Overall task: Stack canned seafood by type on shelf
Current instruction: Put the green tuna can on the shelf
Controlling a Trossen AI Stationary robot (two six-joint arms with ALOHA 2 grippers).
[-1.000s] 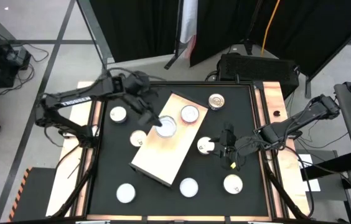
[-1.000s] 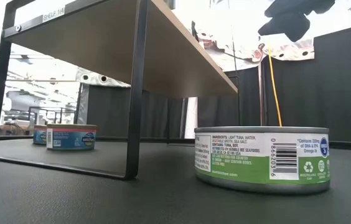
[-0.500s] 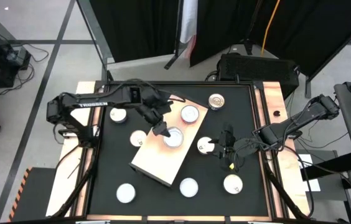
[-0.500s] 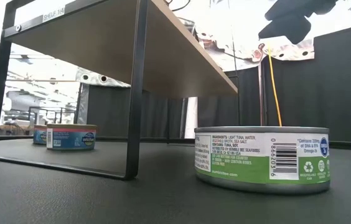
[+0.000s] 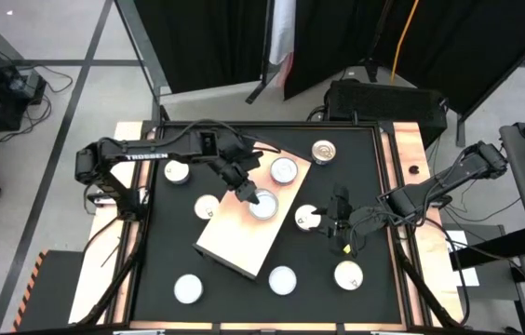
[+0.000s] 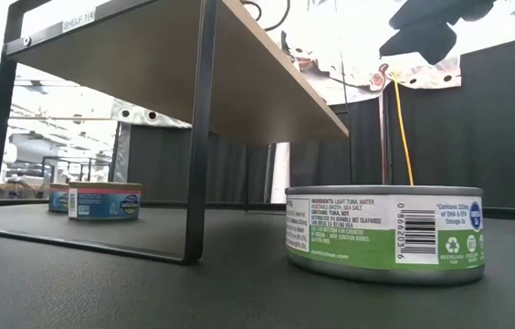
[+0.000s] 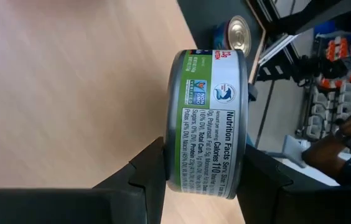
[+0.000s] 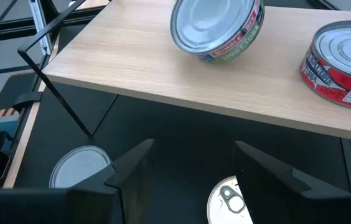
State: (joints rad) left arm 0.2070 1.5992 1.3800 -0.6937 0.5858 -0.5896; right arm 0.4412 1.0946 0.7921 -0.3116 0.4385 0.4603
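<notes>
So the left gripper [image 5: 248, 194] was over the long pale beige wooden shelf [image 5: 230, 242], jaws clamped on a flat round green-label tuna tin [image 7: 211, 121] held tilted, with its edge on the board or just above it (can't tell which). A red-label silver tin [image 5: 284, 170] sat on the shelf near it. The right gripper [image 5: 325, 220] hung beside the shelf above the black desk [image 5: 374, 177], jaws parted and empty, a silver-lidded tin [image 5: 307, 218] standing on the desk beyond them.

Our left arm stretched rightward from the table's left edge, left gripper [image 5: 249, 195] near the middle, fingers [image 7: 147, 177] clamped on a tin, our right arm bent in from the right edge, right gripper [image 5: 340, 221] low, fingers [image 8: 132, 165] spread apart.
</notes>
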